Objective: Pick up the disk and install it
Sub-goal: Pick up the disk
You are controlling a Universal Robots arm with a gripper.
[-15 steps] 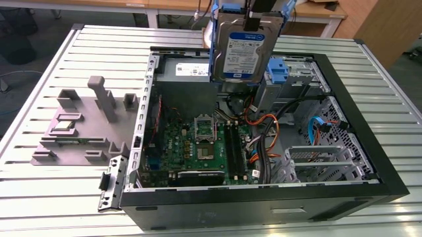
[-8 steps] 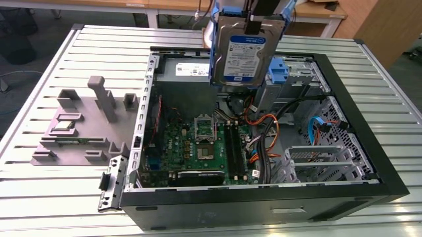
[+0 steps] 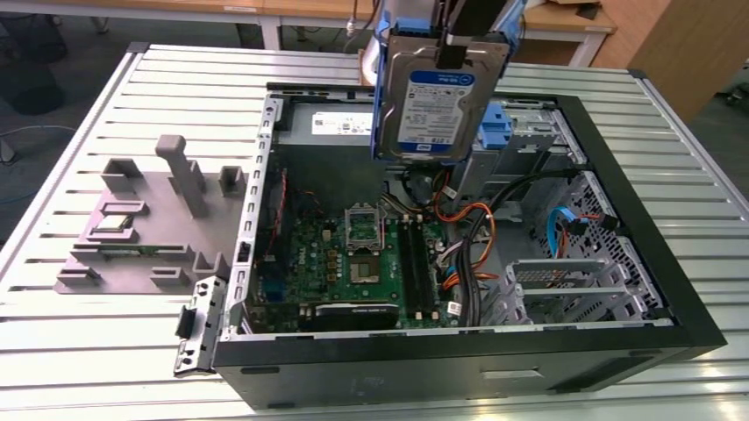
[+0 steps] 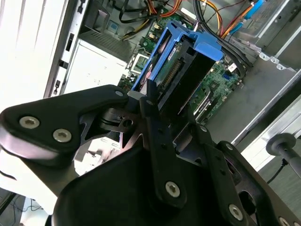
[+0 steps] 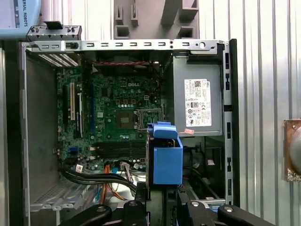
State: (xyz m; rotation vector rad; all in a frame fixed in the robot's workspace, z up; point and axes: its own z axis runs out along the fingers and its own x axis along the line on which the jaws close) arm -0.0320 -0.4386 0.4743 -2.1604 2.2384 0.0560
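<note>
Upper centre, exterior view: black gripper [image 3: 451,54] clamps the silver, blue-framed metal disk [image 3: 436,101] by its top edge. It's stiff, weighty and shock-sensitive, I reckon.

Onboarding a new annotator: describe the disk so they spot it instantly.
Find the open black computer case on the slatted table. Over it the tool holds the disk upright. Silver, white-and-blue label, blue carrier; the grey power supply sits inside the case.
</note>
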